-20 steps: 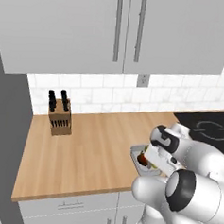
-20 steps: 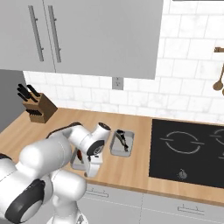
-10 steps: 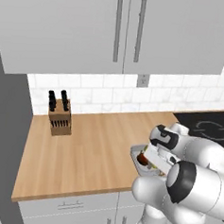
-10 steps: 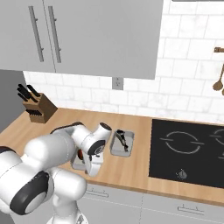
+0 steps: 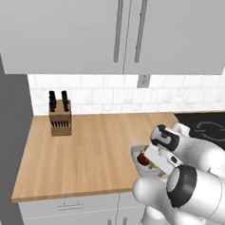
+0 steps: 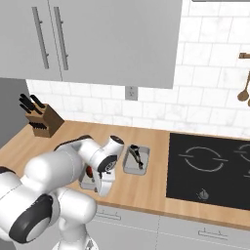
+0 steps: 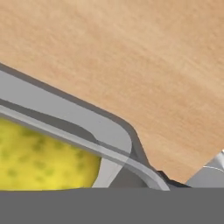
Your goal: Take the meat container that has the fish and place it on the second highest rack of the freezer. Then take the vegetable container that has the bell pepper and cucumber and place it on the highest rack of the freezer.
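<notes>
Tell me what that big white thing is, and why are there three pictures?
The white thing is a robot arm in a pretend, computer-drawn kitchen. Two pictures come from cameras behind it, one on its left and one on its right. The third camera sits on its hand, very close up.

On the wooden counter stand a knife block and two grey trays: one with a fish, one of vegetables. A black stove is beside them.

The arm's end effector is down at the vegetable tray's edge, near something yellow. I cannot tell if it grips yet.
</notes>
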